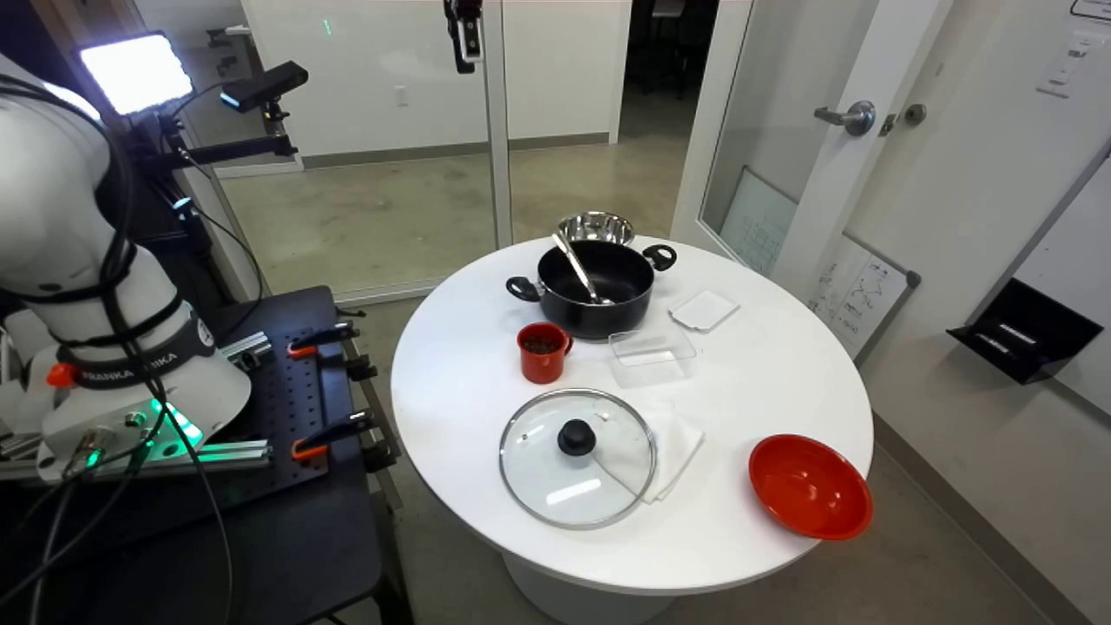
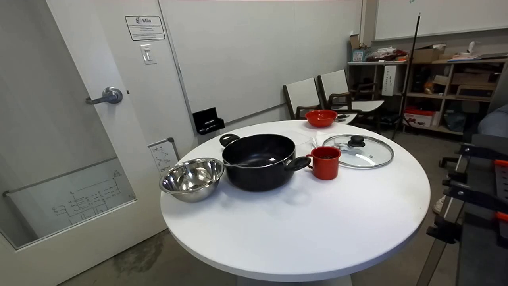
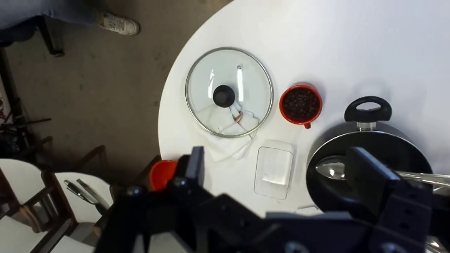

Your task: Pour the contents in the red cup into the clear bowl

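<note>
The red cup (image 1: pixel 542 366) stands upright on the white table, with dark contents inside. It also shows in an exterior view (image 2: pixel 326 166) and in the wrist view (image 3: pixel 302 85). The clear bowl (image 1: pixel 651 360), a see-through rectangular dish, sits beside it, near the black pot; it looks empty in the wrist view (image 3: pixel 272 172). In an exterior view it is faint and partly hidden behind the pot and cup. My gripper (image 3: pixel 277 154) is wide open and empty, high above the table. Only a dark part of it shows at the top edge of an exterior view (image 1: pixel 466 39).
The black pot (image 1: pixel 590 317), with a spoon (image 1: pixel 573 265) in it, stands close behind the cup. A glass lid (image 1: pixel 538 469) lies partly over a white cloth (image 1: pixel 681 451). A wide red bowl (image 1: pixel 811 486), a steel bowl (image 2: pixel 194 194) and a white lid (image 1: pixel 704 310) are around.
</note>
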`<state>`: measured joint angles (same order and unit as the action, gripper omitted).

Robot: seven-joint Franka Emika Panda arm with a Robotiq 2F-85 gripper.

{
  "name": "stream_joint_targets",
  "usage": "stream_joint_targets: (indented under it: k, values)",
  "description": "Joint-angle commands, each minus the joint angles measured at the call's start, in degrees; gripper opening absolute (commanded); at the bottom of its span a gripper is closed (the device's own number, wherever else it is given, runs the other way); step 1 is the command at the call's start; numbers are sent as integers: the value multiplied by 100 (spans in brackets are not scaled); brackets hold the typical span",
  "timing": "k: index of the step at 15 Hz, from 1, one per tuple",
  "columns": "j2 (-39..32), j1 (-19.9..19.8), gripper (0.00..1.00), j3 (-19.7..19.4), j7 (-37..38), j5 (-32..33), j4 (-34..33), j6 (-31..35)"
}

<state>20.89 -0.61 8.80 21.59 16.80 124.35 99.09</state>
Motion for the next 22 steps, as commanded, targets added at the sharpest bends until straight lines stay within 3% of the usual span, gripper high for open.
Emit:
stream_joint_targets:
  k: [1, 12, 13, 16, 20, 22]
  values:
    - [10, 56, 100, -30, 12, 11, -13, -14]
    - [-53, 20, 100, -42, 64, 69, -40, 38]
    - [-135, -39, 100, -50, 362, -12, -49, 104]
    - [-366, 36, 100, -196, 676, -1034, -89, 307]
    - [-595, 5, 100, -292, 944, -1937, 209, 1449]
    - [-703, -94, 100, -300, 1155, -1796, 492, 2509]
